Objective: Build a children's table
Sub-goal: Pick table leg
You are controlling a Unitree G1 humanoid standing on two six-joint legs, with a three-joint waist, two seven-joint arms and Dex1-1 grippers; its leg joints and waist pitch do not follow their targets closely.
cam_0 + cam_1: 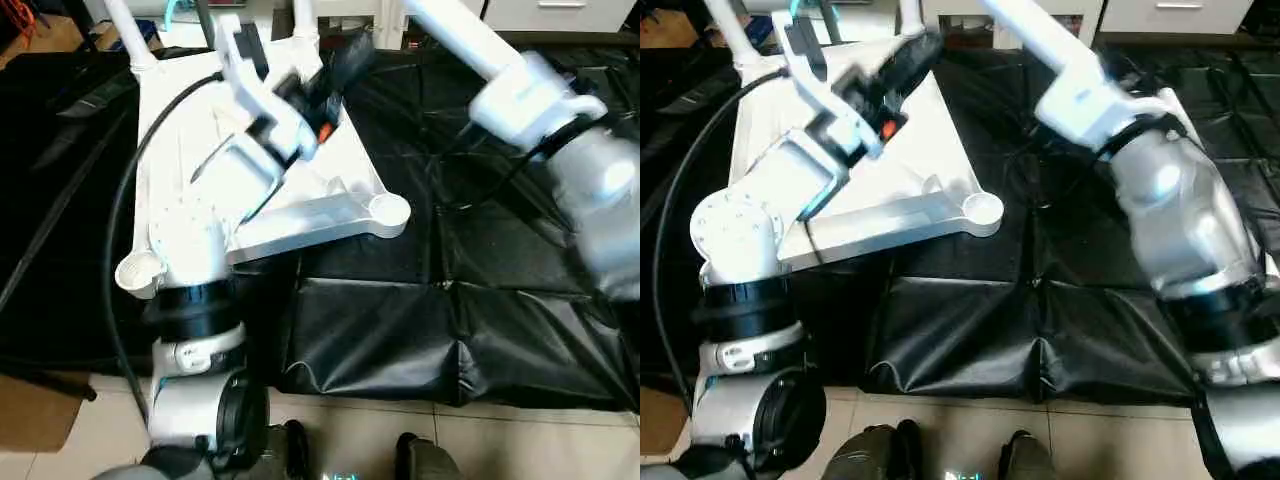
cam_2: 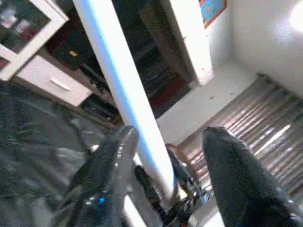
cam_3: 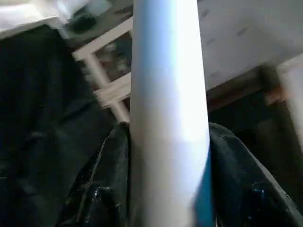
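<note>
**Two end effectors at the legs of an upturned table**

While the white table top [image 1: 330, 215] lies underside up on a black sheet [image 1: 480, 330], the right end effector [image 3: 168, 165] pinches a white leg [image 3: 168, 94]. The left end effector [image 2: 165, 179] is spread around another leg [image 2: 123, 99], one finger [image 2: 106, 175] touching it.

Below me a black sheet [image 1: 420, 330] covers a work table, its front edge above pale floor tiles. The upturned white table [image 1: 340, 180] lies on the sheet.

Leg [image 3: 168, 113] ends beyond frame edges
</note>
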